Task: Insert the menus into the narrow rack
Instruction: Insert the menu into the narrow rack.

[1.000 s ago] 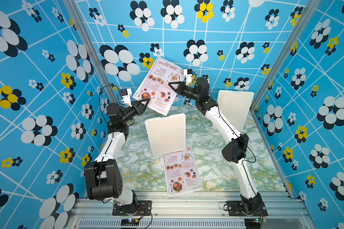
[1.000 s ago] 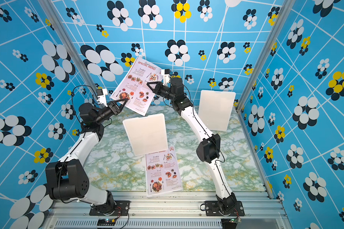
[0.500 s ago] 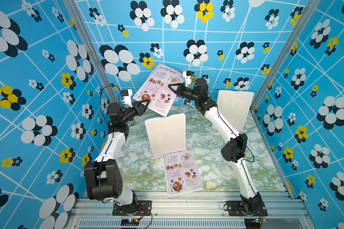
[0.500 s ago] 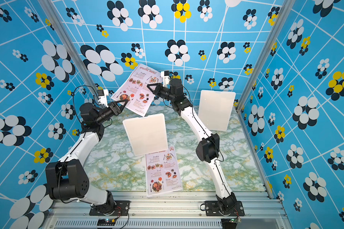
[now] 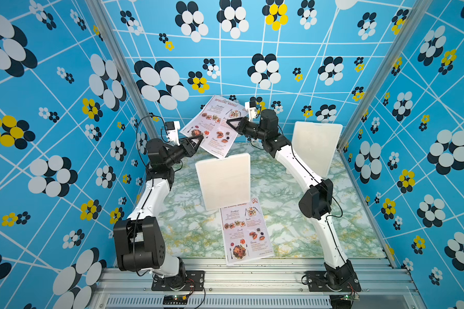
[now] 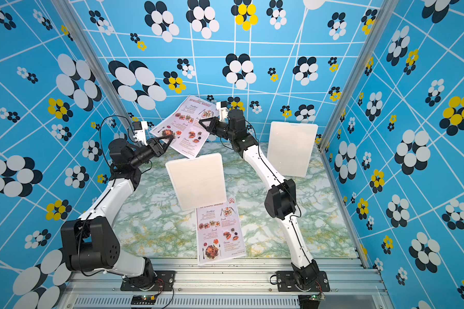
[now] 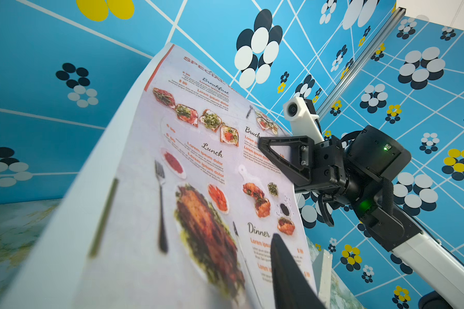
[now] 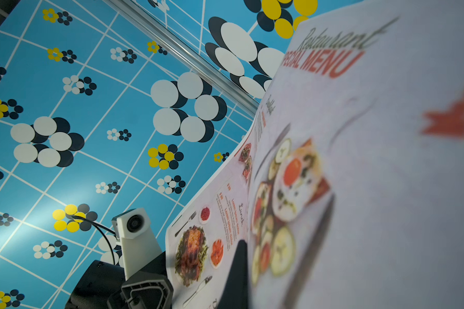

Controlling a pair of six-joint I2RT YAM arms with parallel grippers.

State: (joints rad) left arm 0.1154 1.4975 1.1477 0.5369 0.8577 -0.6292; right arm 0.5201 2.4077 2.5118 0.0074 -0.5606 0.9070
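Raised menu (image 5: 214,125): up in the air over the far edge of the worktop (image 5: 292,214), left of the middle, tilted, printed side towards me, bowed between the two arms.
Its lowest corner: in both top views it shows just above the top edge of the white rack (image 5: 223,182); I can't tell if they touch.
Right gripper (image 5: 228,121): clamped shut on the sheet's right-hand edge, one finger (image 8: 239,267) lying on the print.
Left gripper (image 5: 198,140): at the lower left edge, one finger (image 7: 287,273) across the printed side and the other hidden behind, so I can't tell if it pinches.
Flat menu (image 5: 245,232): lying face up at the middle of the near edge, its near end over the metal rail (image 5: 332,264), its heading partly hidden by the rack.
White rack: upright in the middle of the worktop.
Second white slab (image 5: 316,147): upright near the far right corner, well apart from both sheets.
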